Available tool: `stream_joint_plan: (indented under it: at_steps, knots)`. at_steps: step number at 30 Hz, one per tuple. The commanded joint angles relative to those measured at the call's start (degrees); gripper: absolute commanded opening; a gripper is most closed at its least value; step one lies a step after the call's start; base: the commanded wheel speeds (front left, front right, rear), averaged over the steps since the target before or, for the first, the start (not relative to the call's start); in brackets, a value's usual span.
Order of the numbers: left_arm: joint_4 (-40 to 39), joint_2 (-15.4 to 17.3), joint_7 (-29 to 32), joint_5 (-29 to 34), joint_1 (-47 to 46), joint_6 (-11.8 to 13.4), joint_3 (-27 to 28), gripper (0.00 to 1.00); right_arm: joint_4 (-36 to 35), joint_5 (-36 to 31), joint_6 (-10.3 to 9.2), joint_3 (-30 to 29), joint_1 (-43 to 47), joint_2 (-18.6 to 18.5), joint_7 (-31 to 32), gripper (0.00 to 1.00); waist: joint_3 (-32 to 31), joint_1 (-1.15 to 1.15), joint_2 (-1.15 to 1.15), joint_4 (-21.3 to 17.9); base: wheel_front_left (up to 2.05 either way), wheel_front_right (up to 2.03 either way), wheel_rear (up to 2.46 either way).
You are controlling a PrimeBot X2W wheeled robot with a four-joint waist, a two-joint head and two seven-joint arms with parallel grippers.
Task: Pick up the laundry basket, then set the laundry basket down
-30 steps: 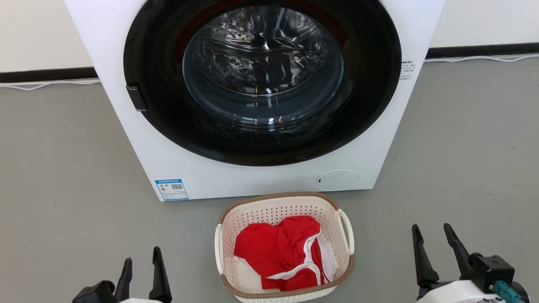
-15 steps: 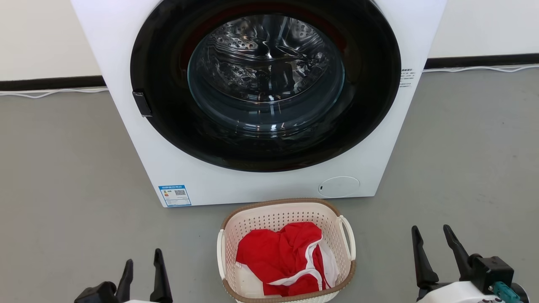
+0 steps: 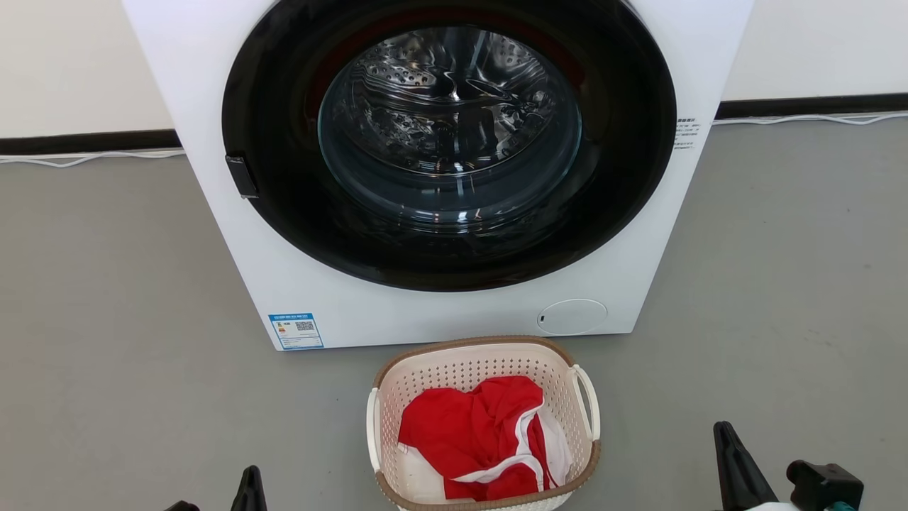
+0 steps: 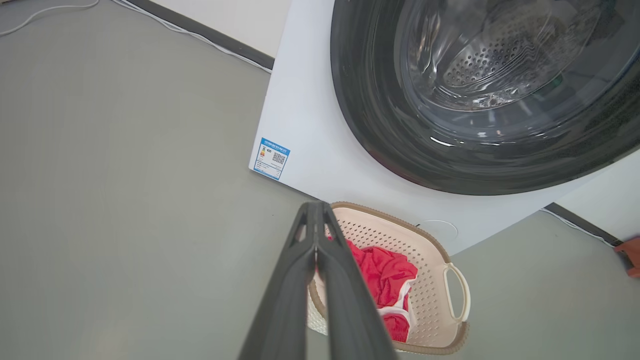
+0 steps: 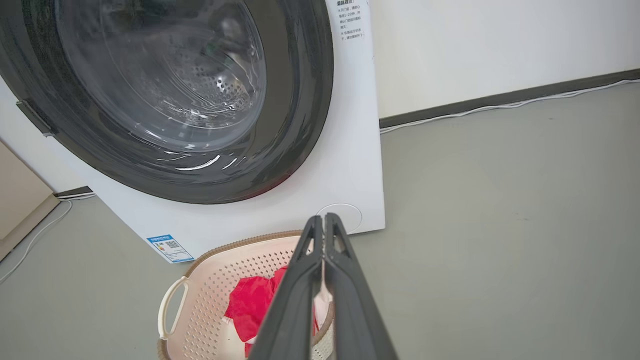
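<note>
A grey floor (image 3: pixel 106 284) spreads before a white front-loading washing machine (image 3: pixel 440 323), whose round, dark-ringed door (image 3: pixel 624 177) is closed over a perforated steel drum (image 3: pixel 447 92). The laundry basket (image 3: pixel 461 369) stands upright on the floor just in front of the machine's lower edge, near the middle of the head view and between the robot's two arms. It is a cream perforated tub with a brown woven-look rim and a white loop handle (image 3: pixel 590 404) at each side. Inside it lies a crumpled red garment (image 3: pixel 454 433) with white trim, on top of a patch of white cloth. The left end effector (image 4: pixel 315 212) is clenched on nothing, its two long fingers pressed together at the tips. In its wrist view it points toward the left end of the basket's far rim, and it does not touch the basket. The right end effector (image 5: pixel 324 222) is likewise clenched and empty, its tips meeting above the basket's far rim in its own wrist view. In the head view a single dark finger (image 3: pixel 250 493) rises from the bottom edge to the basket's left and another (image 3: pixel 731 461) to its right, both well apart from the handles. A blue label (image 3: pixel 296 331) sits at the machine's lower corner and a round cap (image 3: pixel 572 316) at the other. A white cable (image 3: pixel 71 157) runs along the black skirting (image 3: pixel 85 138) behind.
</note>
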Motion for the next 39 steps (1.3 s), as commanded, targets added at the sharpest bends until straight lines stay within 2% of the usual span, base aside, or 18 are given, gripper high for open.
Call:
stream_joint_plan:
  at_steps: [1,39]
  knots:
    - [-1.54,0.23,0.59,-1.83,-1.59,-0.89,0.55,0.00,-1.67,2.48,0.01,-0.17,-1.79,-0.42,0.59,0.00,0.07,0.00,0.00,0.04,0.00,0.00,0.00]
    - [-2.86,0.56,6.80,-21.54,-5.01,-4.74,3.13,0.00,-4.12,28.32,0.04,-0.29,-3.94,-0.62,6.51,0.00,0.10,-0.02,0.00,0.63,0.00,0.00,0.00]
